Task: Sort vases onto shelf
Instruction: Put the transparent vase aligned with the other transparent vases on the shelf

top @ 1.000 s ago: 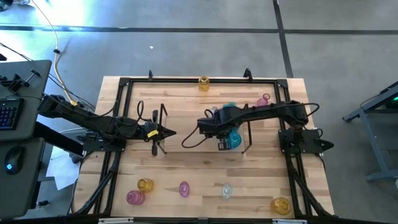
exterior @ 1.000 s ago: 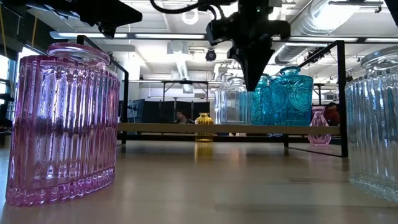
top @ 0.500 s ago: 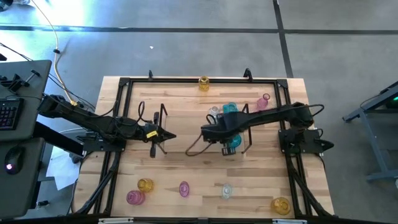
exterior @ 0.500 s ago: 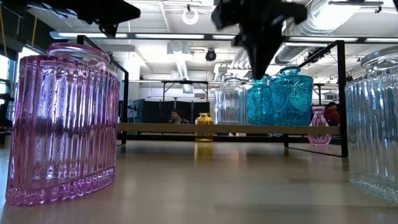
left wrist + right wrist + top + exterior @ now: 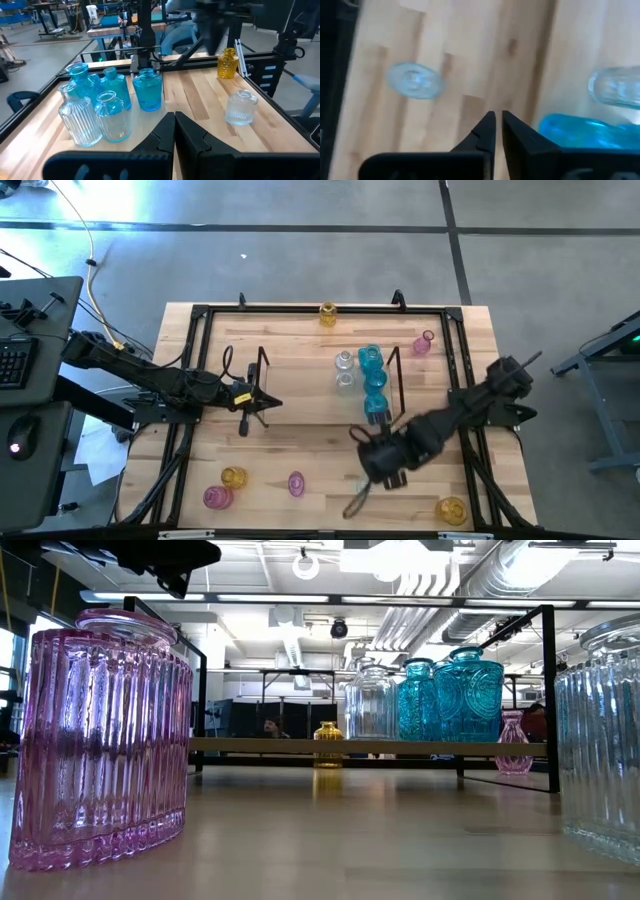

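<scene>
While seen from above, right gripper [image 5: 385,463] over the bench [image 5: 320,435] near its front, fingers nearly closed and empty, five vases [image 5: 372,380] on the shelf [image 5: 300,385], left gripper [image 5: 262,401] shut over the shelf, low view, blue vases [image 5: 448,695] on shelf.

High view looked straight down on the table [image 5: 300,430], low view sat level at tabletop, wrist views looked close past fingers, all shared the blue vases [image 5: 374,380].

Grey concrete floor [image 5: 300,260]; black keyboard [image 5: 14,363]; ceiling ducts [image 5: 500,580]; yellow cable [image 5: 95,295]
</scene>
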Available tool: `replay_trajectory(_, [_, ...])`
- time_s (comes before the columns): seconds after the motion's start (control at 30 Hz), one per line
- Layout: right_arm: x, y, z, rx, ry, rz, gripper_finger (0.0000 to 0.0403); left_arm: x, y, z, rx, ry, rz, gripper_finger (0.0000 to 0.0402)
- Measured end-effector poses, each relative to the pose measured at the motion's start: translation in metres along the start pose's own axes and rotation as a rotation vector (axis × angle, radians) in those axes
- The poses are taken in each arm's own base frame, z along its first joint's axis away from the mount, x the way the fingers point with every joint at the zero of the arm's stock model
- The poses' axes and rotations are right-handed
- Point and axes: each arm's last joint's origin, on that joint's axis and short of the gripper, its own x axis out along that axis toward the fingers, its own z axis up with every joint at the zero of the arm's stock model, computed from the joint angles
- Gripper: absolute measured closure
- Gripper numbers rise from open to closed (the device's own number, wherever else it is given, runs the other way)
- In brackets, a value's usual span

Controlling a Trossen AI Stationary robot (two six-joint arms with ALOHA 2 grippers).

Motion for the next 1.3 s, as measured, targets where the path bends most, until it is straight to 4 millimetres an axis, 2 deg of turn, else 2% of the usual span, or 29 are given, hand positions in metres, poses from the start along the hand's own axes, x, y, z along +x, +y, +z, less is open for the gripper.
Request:
replay_trajectory(0.1, [0.003, 0.024, -0.001, -0.048, -0.024, 0.023, 0.0364, 0.0, 0.0, 0.0, 0.009, 0.001, 0.001, 0.0401])
replay_trajectory(0.27, [0.018, 0.056, 0.0, -0.129, -0.031, 0.085, 0.0287, 0.0, 0.0, 0.0, 0.009, 0.001, 0.001, 0.0401])
replay_trajectory(0.47, [0.05, 0.069, 0.005, -0.216, 0.025, 0.08, 0.0185, 0.0, 0.0, 0.0, -0.002, 0.001, 0.001, 0.0401])
replay_trajectory(0.6, [0.066, 0.071, 0.009, -0.27, 0.056, 0.132, 0.0143, 0.0, 0.0, 0.0, -0.001, 0.001, 0.001, 0.0401])
replay_trajectory(0.7, [0.077, 0.069, 0.012, -0.311, 0.084, 0.155, 0.0133, 0.0, 0.0, 0.0, 0.0, 0.002, 0.001, 0.0401])
replay_trajectory(0.9, [0.092, 0.061, 0.019, -0.338, 0.088, 0.211, 0.0139, 0.0, 0.0, -0.002, 0.004, 0.017, 0.001, 0.0401])
replay_trajectory(1.3, [0.096, 0.059, 0.022, -0.344, 0.086, 0.268, 0.0166, 0.0, 0.0, -0.002, 0.005, 0.018, 0.001, 0.0401])
